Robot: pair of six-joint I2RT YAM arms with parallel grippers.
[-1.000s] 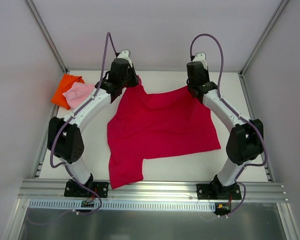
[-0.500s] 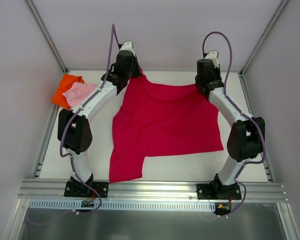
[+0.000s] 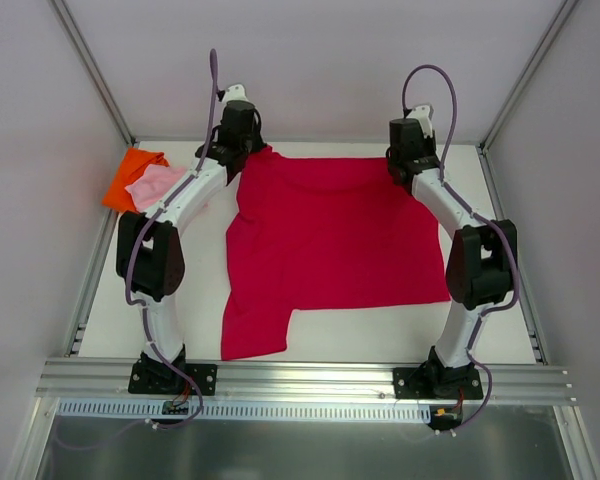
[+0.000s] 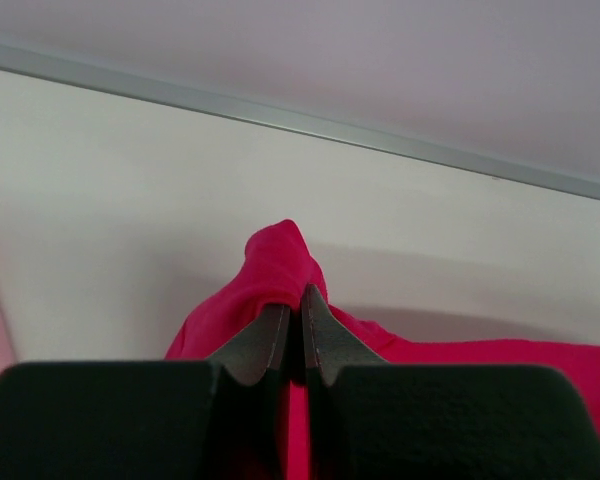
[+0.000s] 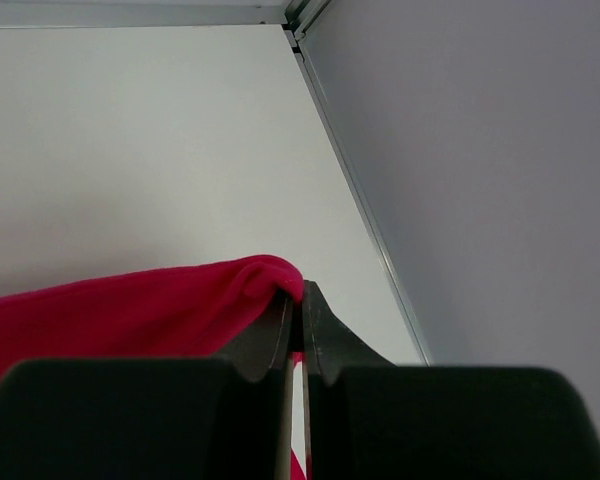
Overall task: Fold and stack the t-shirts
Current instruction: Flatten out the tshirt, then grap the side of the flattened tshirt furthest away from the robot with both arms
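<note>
**Crimson t-shirt** [image 3: 330, 240]: is spread out over the middle of the table [image 3: 360, 335], its far edge held up well above it by both grippers, with a few shallow creases. Its far edge runs nearly straight from side to side, close to the back of the table, between the two grippers. On the near left a narrower flap reaches toward the metal rail [image 3: 310, 378] at the table's near edge. The rest of the near hem ends farther back.

**Light pink t-shirt** [image 3: 152, 186] and **orange t-shirt** [image 3: 132, 170]: two small bundles at the far left of the table, the pink one resting on the orange one, both apart from the crimson cloth (the left arm's forearm passes just beside them).

**Left gripper** [image 3: 248, 150]: holds the far left corner of the crimson t-shirt. In the left wrist view the fingers are pressed together at the left gripper [image 4: 292, 300], with a raised peak of crimson cloth [image 4: 275, 265] pinched between the tips and standing off the white surface.

**Right gripper** [image 3: 398, 165]: holds the far right corner. In the right wrist view the jaws of the right gripper [image 5: 296, 295] are likewise closed on a rounded fold of crimson fabric [image 5: 130, 310], which trails off to the left.

**Surroundings**: both arms curve outward from their bases on the rail and meet the shirt at the back. Pale walls [image 3: 320, 60] enclose the table.
</note>
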